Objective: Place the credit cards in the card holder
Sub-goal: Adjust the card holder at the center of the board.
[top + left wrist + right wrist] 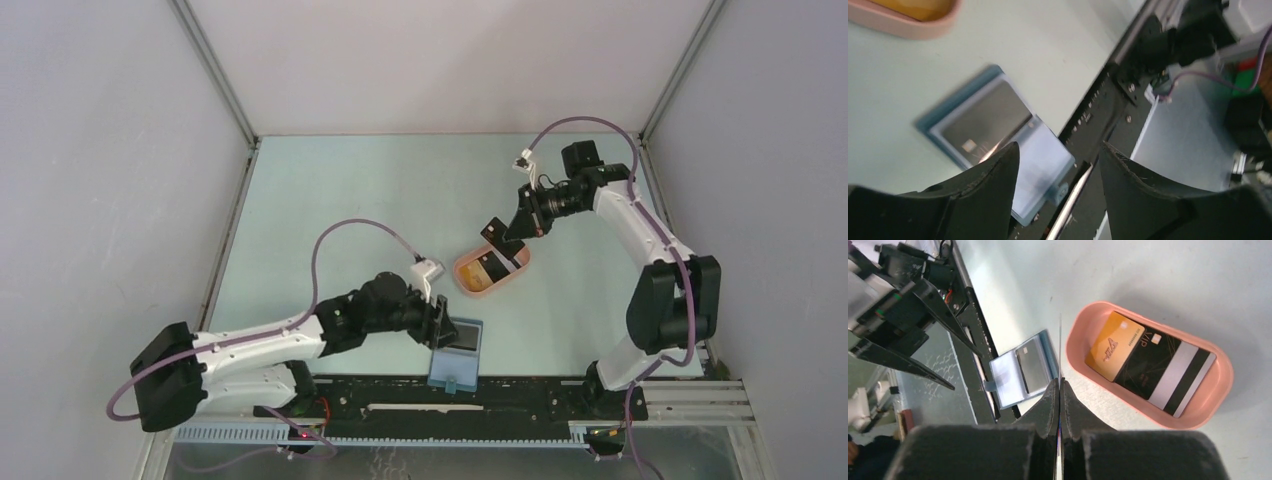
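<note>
The card holder [458, 352] lies open near the table's front edge, its lighter flap [1040, 170] over the black rail. A grey credit card [983, 120] sits in its upper half [1032, 366]. My left gripper [1059, 147] hovers just over its left side [440, 325], open and holding nothing. My right gripper [1060, 382] is shut on a thin credit card [1060, 340] seen edge-on, held above the table [505, 232] by the peach-pink tray [462, 272]. An orange card [1110, 347] and a black striped card [1163, 370] lie in the tray.
The tray's rim [1074, 347] stands just right of the held card and also shows at the top left of the left wrist view [903, 27]. A black mounting rail [400, 395] runs along the near edge. Grey walls enclose the table on three sides.
</note>
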Controlling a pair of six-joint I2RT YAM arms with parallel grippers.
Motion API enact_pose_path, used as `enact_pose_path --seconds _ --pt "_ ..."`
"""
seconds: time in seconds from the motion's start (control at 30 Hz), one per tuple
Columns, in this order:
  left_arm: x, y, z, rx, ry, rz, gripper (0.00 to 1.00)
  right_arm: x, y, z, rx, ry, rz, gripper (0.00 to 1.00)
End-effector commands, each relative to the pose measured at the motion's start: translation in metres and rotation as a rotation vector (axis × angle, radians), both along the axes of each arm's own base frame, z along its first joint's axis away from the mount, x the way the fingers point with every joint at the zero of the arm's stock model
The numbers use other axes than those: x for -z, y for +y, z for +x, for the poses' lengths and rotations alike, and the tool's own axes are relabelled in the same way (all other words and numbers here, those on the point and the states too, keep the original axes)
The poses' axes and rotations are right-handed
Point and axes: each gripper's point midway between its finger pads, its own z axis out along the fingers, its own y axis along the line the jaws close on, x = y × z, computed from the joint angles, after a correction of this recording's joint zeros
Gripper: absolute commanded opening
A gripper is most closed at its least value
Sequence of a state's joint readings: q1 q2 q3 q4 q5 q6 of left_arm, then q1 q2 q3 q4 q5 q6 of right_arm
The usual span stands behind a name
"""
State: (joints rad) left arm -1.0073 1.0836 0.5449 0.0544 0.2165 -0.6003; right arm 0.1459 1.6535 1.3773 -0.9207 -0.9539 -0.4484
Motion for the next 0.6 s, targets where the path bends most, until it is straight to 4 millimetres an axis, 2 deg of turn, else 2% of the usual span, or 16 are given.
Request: enact_pose_path --seconds 0.0,0.1,0.27,0.57 --pt "0.022 -0.003 -0.031 0.122 -0.108 0.072 0.65 -0.032 0.008 -0.021 -0.105 -0.162 0.077 0.0" --pt "0.039 -0.007 -0.055 0.22 -0.166 0.13 0.66 -0.036 0.009 -0.025 -0.11 -0.181 0.082 0.0" --pt "0.063 -0.004 -0.062 0.266 -0.191 0.25 0.68 -0.035 0.012 -0.028 -0.123 -0.172 0.09 0.0" --pt "0.082 -0.014 -0.083 0.408 -0.097 0.306 0.66 -0.033 0.015 -0.03 -0.138 -0.17 0.084 0.0"
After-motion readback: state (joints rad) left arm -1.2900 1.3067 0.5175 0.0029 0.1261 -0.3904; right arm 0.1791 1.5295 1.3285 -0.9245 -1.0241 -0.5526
